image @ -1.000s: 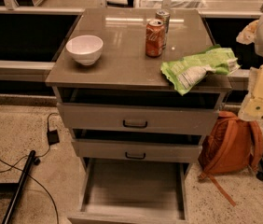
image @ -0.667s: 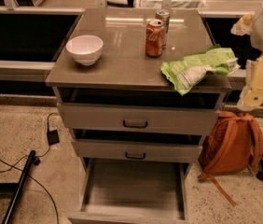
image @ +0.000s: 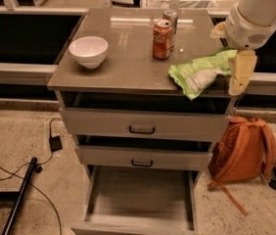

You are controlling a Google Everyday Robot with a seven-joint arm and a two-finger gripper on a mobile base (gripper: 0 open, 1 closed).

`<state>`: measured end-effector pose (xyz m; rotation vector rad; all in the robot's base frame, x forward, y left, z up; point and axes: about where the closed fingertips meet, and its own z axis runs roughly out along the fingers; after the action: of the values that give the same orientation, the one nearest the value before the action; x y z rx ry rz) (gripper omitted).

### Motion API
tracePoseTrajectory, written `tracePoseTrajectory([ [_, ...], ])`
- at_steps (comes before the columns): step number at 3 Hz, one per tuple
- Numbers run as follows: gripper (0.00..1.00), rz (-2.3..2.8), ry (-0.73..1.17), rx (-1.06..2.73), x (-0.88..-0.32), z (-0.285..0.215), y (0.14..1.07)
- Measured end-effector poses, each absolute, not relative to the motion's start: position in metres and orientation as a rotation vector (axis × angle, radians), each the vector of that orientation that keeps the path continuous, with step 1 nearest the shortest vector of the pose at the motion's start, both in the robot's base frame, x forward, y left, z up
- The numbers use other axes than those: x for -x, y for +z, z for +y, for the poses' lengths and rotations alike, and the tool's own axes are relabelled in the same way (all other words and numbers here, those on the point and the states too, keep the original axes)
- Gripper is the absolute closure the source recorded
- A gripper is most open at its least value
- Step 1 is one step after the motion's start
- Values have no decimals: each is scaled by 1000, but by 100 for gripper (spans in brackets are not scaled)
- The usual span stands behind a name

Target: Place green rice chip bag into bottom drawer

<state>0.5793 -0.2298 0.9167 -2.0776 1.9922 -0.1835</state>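
Green rice chip bag [image: 200,71] lies on cabinet top [image: 123,62], front right corner, lower tip just over edge. Gripper [image: 239,73] hangs at bag's right end, still a little above it. It stands wide open, and does not have hold of bag. Bottom drawer [image: 139,192] stands open below.

Judgement: bag light, soft, crinkly, foil likely slick. Expect it to crumple and sag. Pinch the bunched right end, clear of soda can [image: 162,32].
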Motion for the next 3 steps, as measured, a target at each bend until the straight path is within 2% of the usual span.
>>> tracePoseTrajectory([
  [1, 3, 1971, -93, 2153, -620, -237, 859],
  [3, 49, 1814, 22, 2178, -627, -209, 845],
])
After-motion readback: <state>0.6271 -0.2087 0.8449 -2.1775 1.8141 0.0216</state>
